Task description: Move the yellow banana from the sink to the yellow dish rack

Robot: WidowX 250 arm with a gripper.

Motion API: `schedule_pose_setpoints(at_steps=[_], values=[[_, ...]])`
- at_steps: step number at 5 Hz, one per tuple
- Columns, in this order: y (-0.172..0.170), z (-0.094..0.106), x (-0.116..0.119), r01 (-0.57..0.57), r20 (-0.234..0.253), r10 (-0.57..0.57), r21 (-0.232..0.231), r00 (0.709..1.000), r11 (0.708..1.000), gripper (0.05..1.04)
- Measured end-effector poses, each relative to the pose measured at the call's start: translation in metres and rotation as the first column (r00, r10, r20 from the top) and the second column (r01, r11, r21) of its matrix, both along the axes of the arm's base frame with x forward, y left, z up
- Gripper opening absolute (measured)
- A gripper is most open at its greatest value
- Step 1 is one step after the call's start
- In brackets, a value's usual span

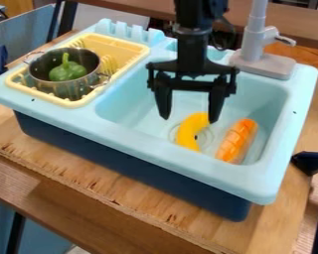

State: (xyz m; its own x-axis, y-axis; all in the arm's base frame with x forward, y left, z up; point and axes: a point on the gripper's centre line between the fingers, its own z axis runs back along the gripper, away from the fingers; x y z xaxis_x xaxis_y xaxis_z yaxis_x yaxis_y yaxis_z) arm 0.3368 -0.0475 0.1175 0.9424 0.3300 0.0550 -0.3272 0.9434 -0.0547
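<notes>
Wide open, the gripper (189, 119) hung over the sink (155, 148), and there, just below it, lay the yellow banana (187, 133)!

A pale aqua-blue sink (281, 181) tops a dark navy base (121, 166), with a few tiny black dots along its rim. In the matching aqua basin (119, 106), a bright yellow banana (187, 133) bears a small dark spot, and an orange toy (234, 144) is crossed by paler slanting bands. A buttery yellow rack (140, 49) sets off a silver pot (58, 89) and a green pepper (67, 73). The faucet (256, 47) is light gray, the arm (192, 47) black. The tan-brown tabletop (75, 178) shows streaky wood grain with darker flecks.
</notes>
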Motion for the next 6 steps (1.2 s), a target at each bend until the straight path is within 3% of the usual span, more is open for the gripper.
schedule_pose_setpoints(at_steps=[3, 5, 6], values=[[0.011, -0.025, -0.008, -0.054, -0.062, 0.054, 0.012, 0.997, 0.998, 1.001], [0.005, -0.032, 0.005, -0.068, -0.049, 0.067, -0.022, 0.997, 0.997, 0.955], [0.005, -0.036, 0.009, -0.075, -0.054, 0.074, -0.023, 0.996, 0.997, 0.665]])
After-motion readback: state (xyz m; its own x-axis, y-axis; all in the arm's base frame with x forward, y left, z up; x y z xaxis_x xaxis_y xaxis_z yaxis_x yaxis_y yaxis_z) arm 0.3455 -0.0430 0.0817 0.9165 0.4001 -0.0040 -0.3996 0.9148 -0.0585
